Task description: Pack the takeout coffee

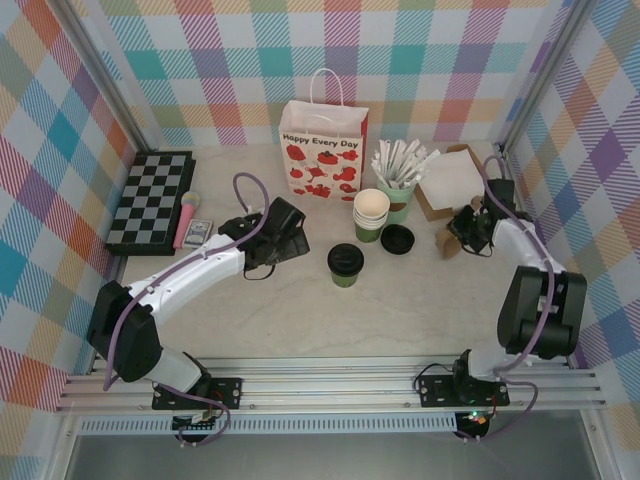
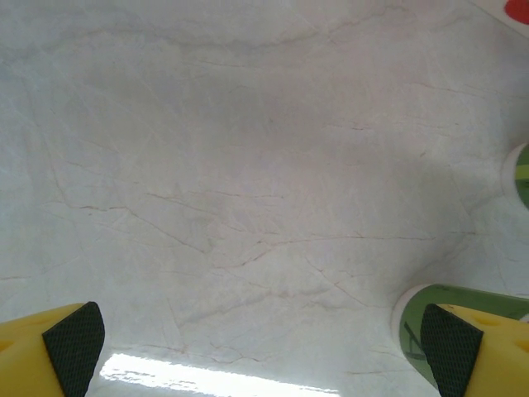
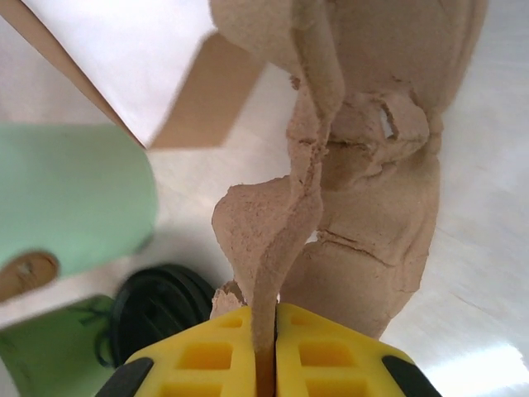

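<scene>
Dark-green paper probably makes the takeout coffee (image 1: pixel 345 265) light but crushable; hold mid-wall, below the lid (image 1: pixel 345 258). Left gripper (image 1: pixel 295 240), at its 10 o'clock, gapes wide; right gripper (image 3: pixel 264 331) pinches a pulp carrier (image 3: pixel 364 207).

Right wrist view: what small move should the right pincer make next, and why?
Probably lift the brown pulp carrier slightly and bring it toward the lidded coffee cup: the right pincer is shut on the carrier's thin edge, and the cup stands apart from it.
</scene>
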